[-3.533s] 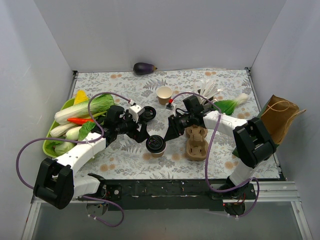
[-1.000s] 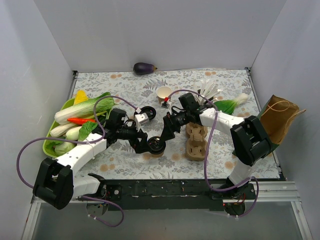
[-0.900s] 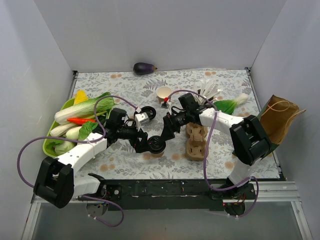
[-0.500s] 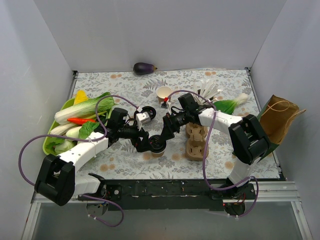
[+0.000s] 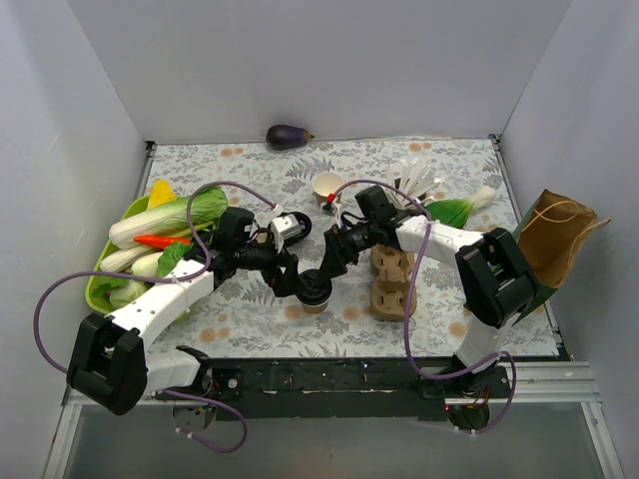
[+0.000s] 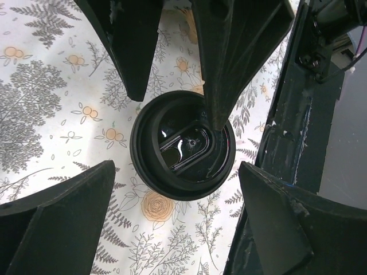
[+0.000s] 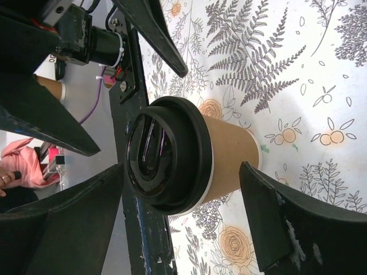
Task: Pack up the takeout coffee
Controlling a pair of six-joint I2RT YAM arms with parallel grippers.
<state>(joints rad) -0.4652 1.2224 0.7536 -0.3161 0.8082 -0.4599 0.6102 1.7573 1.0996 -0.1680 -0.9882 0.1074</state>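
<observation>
Fern-print tabletop (image 5: 250, 319), lidded takeout coffee (image 5: 316, 290) stood upright near its middle, left gripper (image 6: 176, 169) and right gripper (image 7: 180, 167) both straddled it, jaws spread wide.

Floral tablecloth (image 5: 250, 170) covers table. Eggplant (image 5: 289, 137) at far edge, against back wall. Lidless paper cup (image 5: 327, 188) upright, mid-table. Green tray (image 5: 97, 291) at left holds napa cabbage (image 5: 165, 220) and red chili (image 5: 158, 240). Cardboard cup carriers (image 5: 391, 284) right of centre. White plastic cutlery (image 5: 414, 180) beside bok choy (image 5: 461, 209). Brown paper bag (image 5: 554, 235) at right edge.
</observation>
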